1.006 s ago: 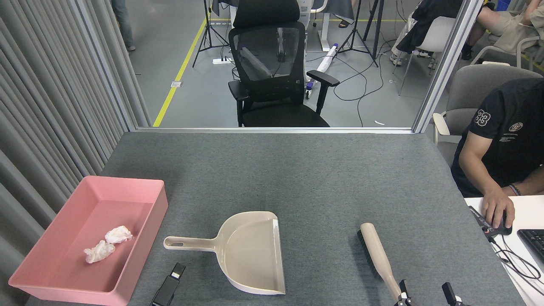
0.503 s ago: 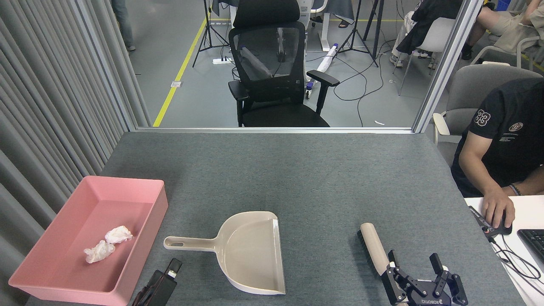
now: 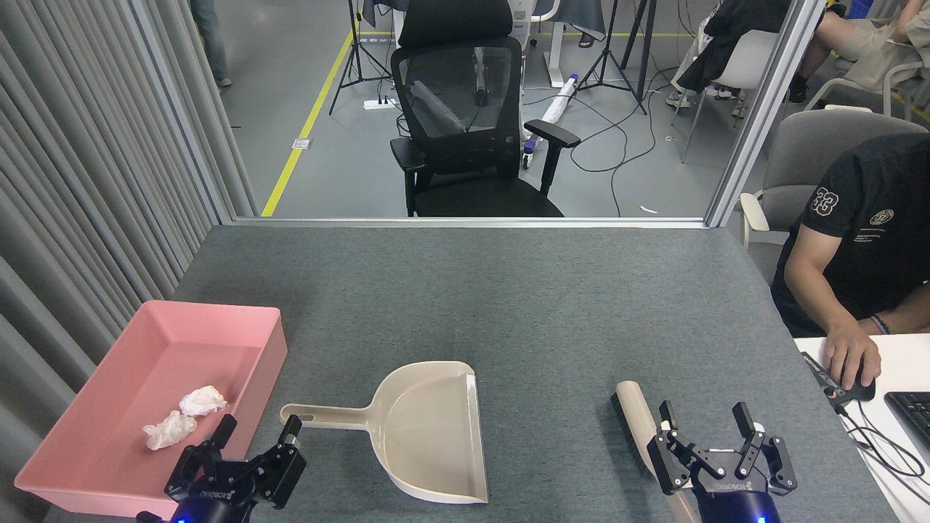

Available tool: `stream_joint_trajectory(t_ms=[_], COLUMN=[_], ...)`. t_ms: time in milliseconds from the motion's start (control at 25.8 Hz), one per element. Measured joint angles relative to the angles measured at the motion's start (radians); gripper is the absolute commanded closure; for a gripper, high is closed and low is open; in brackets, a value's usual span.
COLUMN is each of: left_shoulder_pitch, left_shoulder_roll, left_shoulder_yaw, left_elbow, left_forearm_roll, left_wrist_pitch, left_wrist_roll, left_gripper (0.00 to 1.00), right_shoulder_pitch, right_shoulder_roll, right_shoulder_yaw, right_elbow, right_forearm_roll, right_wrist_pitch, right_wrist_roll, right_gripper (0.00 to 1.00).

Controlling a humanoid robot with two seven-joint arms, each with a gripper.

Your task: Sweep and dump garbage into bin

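Note:
Two crumpled white wads of garbage (image 3: 184, 419) lie inside the pink bin (image 3: 102, 472) at the table's left front. A beige dustpan (image 3: 425, 428) rests on the grey table, handle pointing left. A beige brush (image 3: 641, 428) lies to its right. My left gripper (image 3: 258, 428) is open, low over the bin's right wall and just left of the dustpan handle's end. My right gripper (image 3: 703, 418) is open above the near part of the brush handle, nothing between its fingers.
A person (image 3: 861, 247) sits at the right with a hand on a mouse (image 3: 854, 388) on a white desk. A black office chair (image 3: 468, 123) stands beyond the table's far edge. Grey curtain folds (image 3: 87, 181) run along the left.
Both grippers have risen into view from the bottom edge and moved forward. The left one has swung toward the pink bin; the right now hovers over the brush handle. Nothing else moved.

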Motion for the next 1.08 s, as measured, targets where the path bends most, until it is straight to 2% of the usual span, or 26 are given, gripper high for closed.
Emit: stream_joint_trajectory(t_ms=[310,967,1084], left_shoulder_pitch=[-0.006,0.057,0.059], left_shoulder_roll=[0.005,0.004,0.003], left_shoulder_yaw=[0.055,0.135,0.149], left_elbow=[-0.001,-0.002,-0.002], left_forearm_roll=[-0.064,-0.044,-0.036], left_wrist_pitch=[0.029,0.024,0.024], left_wrist_roll=[0.006,0.103,0.126], left_gripper=[0.01,0.01,0.01], right_shoulder_pitch=[-0.091,-0.177,-0.198], right_shoulder_roll=[0.028,0.040,0.041], right_shoulder_yaw=[0.053,0.065,0.066], right_elbow=[0.033,0.173,0.199], right_forearm_roll=[0.008,0.020,0.038], right_wrist_pitch=[0.005,0.020,0.039], right_wrist_roll=[-0.004,-0.007,-0.007], right_gripper=[0.02,0.02,0.02])
